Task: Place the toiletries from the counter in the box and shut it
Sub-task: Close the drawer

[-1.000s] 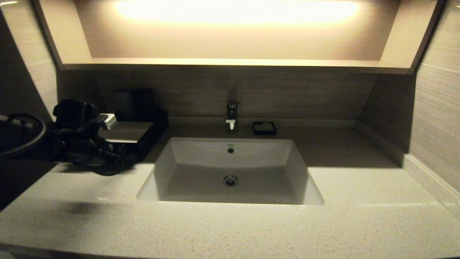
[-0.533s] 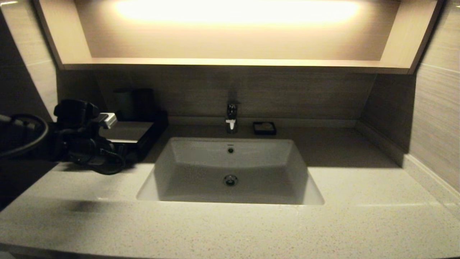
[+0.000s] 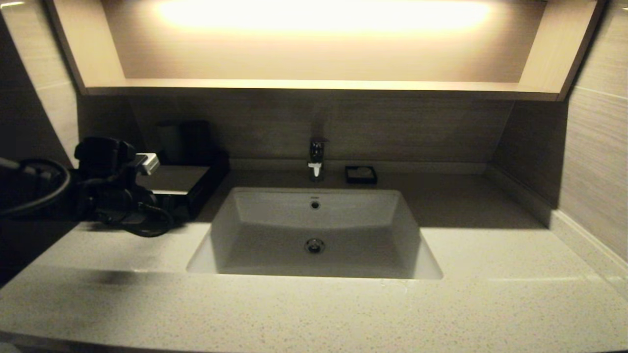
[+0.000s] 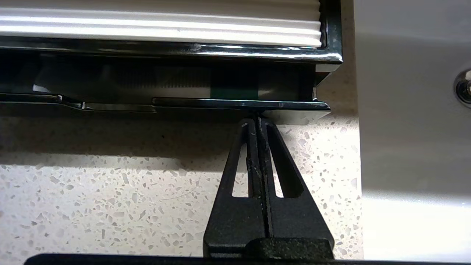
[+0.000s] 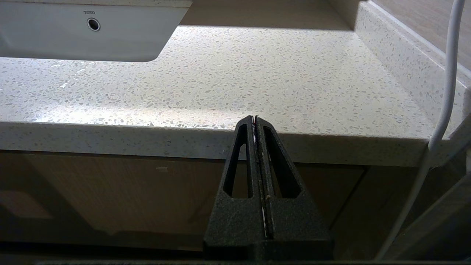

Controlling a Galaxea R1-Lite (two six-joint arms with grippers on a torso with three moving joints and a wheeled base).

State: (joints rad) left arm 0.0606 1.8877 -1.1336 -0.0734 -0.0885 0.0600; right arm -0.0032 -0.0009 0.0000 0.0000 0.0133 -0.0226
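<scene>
Nothing moved, left gripper [image 4: 258, 119] clenched empty at box [image 4: 235, 105] drawer front, sink [image 5: 84, 33] marked TOTO

The left gripper [image 4: 257, 119], its two black fingers pressing together, is touching its tips to the front edge of the drawer tray [image 4: 239, 105] of the black box [image 4: 327, 55]. The tray is sitting slightly out, with a whitish packet [image 4: 176, 82] bearing a green label lying inside. The speckled counter [image 4: 110, 198] is spreading below, beside the white sink [image 4: 412, 147].
</scene>
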